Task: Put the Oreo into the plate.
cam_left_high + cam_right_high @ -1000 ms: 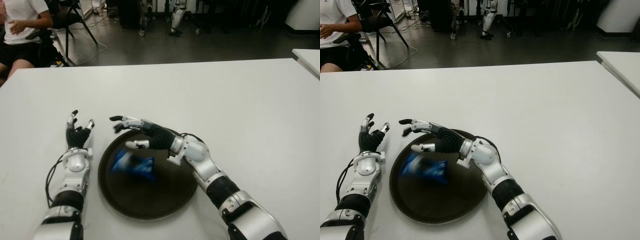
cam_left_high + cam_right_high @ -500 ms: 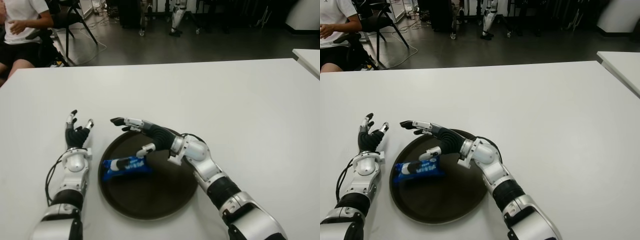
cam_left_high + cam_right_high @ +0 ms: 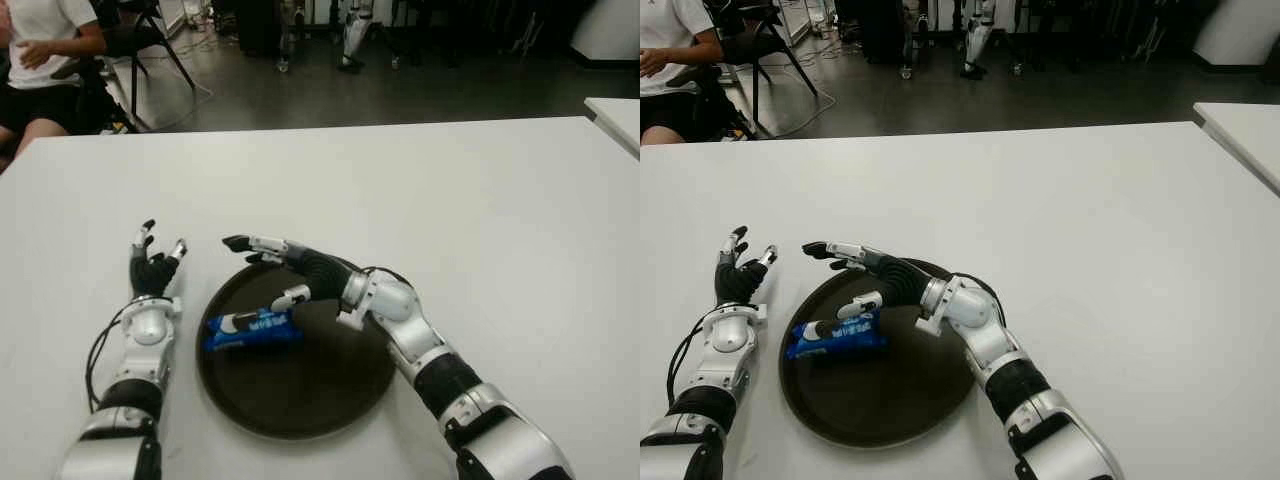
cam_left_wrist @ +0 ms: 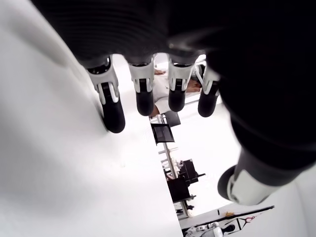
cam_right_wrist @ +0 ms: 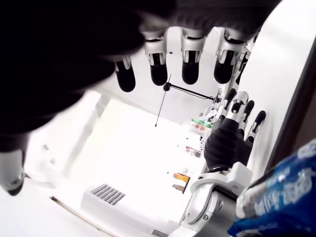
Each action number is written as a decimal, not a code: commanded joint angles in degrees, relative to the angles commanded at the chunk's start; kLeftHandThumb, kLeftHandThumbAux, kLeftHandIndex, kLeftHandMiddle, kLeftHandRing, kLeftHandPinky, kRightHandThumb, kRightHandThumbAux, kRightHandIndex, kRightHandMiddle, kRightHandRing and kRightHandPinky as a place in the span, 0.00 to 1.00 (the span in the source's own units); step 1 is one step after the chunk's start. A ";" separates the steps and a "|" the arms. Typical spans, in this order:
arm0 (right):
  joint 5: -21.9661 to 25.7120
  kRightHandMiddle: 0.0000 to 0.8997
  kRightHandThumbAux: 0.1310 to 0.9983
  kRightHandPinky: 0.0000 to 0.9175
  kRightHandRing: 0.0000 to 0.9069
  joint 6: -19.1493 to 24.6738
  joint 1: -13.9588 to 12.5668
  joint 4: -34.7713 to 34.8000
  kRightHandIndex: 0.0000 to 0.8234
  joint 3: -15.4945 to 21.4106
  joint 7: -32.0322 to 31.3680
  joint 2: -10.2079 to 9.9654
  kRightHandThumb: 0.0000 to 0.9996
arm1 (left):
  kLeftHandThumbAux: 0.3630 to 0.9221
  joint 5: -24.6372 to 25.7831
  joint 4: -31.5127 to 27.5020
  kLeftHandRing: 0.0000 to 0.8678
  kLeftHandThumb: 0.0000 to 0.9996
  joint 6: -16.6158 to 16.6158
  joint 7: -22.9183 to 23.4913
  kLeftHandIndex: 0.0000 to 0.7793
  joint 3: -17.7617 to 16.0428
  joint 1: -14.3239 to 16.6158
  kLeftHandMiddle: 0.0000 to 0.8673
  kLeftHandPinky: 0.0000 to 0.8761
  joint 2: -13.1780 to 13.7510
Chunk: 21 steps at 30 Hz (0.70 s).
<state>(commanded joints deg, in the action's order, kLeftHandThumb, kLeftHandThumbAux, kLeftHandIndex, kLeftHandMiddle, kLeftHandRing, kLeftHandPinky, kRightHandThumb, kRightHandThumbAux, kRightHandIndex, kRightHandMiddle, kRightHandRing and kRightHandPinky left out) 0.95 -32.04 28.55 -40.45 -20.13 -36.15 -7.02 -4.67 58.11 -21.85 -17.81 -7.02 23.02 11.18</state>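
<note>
You are looking down at a white table [image 3: 480, 200] with a dark round plate [image 3: 330, 395] near the robot. The Oreo [image 3: 252, 329], a blue packet, lies flat inside the plate, on its left half, lengthwise from left to right. Your right hand [image 3: 290, 272] reaches in from the right and hovers over the far left part of the plate, fingers stretched out and spread, holding nothing. Its thumb tip is just beside the right end of the packet; you cannot tell whether they touch. Your left hand [image 3: 152, 272] shows on the table just left of the plate, palm turned inward, fingers extended and apart, also holding nothing. In the far left corner, beyond the table edge, a seated person [image 3: 45, 50] in a white shirt is partly visible beside a black chair [image 3: 150, 35].
</note>
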 joint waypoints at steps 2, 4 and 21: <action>-0.28 0.00 0.41 0.00 0.00 -0.26 0.09 -0.18 0.00 -0.01 0.05 0.07 0.00 | 0.56 0.10 0.15 0.06 0.00 0.01 0.00 0.02 -0.08 0.08 0.06 0.03 -0.02; -0.71 0.00 0.41 0.00 0.00 -0.67 0.16 -0.44 0.00 0.01 0.31 0.10 0.00 | 0.56 0.25 0.31 0.06 0.01 0.01 0.06 0.02 -0.20 0.16 0.06 0.04 -0.07; -1.58 0.00 0.43 0.00 0.00 -3.32 0.94 -3.56 0.00 1.08 1.01 -0.32 0.00 | 0.63 2.94 2.15 0.05 0.04 -1.31 1.13 0.00 -2.05 0.98 0.04 0.05 -0.98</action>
<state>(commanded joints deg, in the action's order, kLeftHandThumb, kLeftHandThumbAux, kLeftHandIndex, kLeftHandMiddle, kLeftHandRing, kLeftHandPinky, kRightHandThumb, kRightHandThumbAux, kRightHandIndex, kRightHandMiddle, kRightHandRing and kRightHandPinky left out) -0.63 -35.36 29.49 -44.01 -19.05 -35.14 -7.34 -1.73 60.26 -23.17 -16.68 -9.08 24.00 10.21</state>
